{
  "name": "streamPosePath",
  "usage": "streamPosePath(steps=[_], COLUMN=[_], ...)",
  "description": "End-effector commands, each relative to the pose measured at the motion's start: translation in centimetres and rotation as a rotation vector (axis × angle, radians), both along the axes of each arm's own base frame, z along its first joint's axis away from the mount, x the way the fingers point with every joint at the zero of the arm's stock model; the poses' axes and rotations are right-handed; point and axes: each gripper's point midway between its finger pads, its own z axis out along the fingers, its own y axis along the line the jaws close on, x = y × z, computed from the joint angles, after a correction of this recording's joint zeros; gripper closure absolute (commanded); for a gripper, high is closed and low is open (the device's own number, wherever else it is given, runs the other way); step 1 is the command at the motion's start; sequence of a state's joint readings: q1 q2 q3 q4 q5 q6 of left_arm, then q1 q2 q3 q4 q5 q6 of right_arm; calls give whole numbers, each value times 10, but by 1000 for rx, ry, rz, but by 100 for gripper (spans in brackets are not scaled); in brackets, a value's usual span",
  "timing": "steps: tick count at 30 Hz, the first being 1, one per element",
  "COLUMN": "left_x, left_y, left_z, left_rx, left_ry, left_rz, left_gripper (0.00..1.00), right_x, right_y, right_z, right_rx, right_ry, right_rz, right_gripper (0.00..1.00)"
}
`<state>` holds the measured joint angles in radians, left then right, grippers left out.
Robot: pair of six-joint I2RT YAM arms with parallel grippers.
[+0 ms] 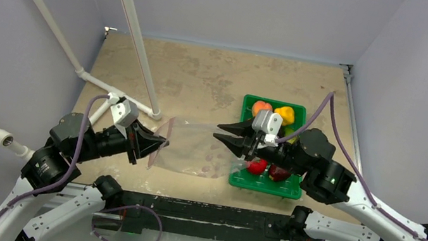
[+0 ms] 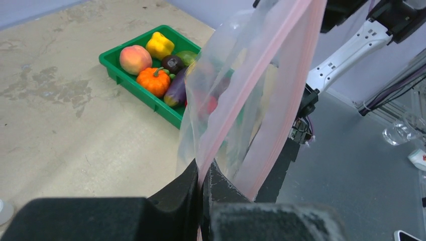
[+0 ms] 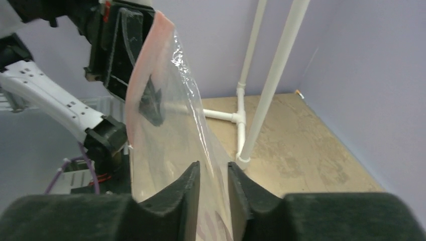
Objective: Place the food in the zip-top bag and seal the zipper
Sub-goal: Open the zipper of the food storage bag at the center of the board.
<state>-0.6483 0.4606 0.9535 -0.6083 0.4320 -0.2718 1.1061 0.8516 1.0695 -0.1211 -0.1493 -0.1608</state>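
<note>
Left hand [image 1: 162,143]: clamped tight, fingers pinched together on the bag's mouth edge, left of centre in the overhead view.
Zipper [image 2: 261,65]: a faint pink strip. In the left wrist view it climbs from that pinch to the top of the frame, with the mouth parted into two pink bands.
Zip-top bag [image 1: 195,146]: clear and crinkly, glinting, with pale purple print low on it. It is lifted and stretched between both hands at centre frame, above the counter [image 1: 205,74].
Right hand [image 1: 220,132]: a narrow gap with the fingers apart. The bag's far edge runs through the gap; I can't tell whether the pads touch it.
Food [image 2: 153,80]: peach, yellow pepper, orange pumpkin, purple eggplant and red pieces, lying in the tray.
Green tray [image 1: 265,189]: ribbed, right of centre on the counter, just beside the bag and partly under the right arm.
</note>
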Motion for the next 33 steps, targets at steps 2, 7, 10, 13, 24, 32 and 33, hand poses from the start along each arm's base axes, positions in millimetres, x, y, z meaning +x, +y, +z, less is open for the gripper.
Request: streamPosePath(steps=[2,7,10,13,24,32,33], left_x=[15,33,45,53,95,117,119], left_y=[2,18,31,38,39,37,38], left_z=[37,52,59,66,38,3,-2], left_rx=[-71,-85,-64,-61,-36,-42,-37], left_ry=[-26,-49,-48,-47,108,186,195], left_rz=[84,225,327,389,580,675,686], left_gripper=[100,100,100,100,100,100,100], right_x=[18,25,32,33,28,61,62], right_y=[-5,-13,-16,-12,44,88,91], right_z=[18,31,36,39,53,20,21], right_rx=[109,190,261,295,386,386,401], right_ry=[47,78,155,197,448,614,623], right_rz=[-115,-172,-219,-218,-59,-156,-151], right_gripper=[63,47,34,33,33,37,38])
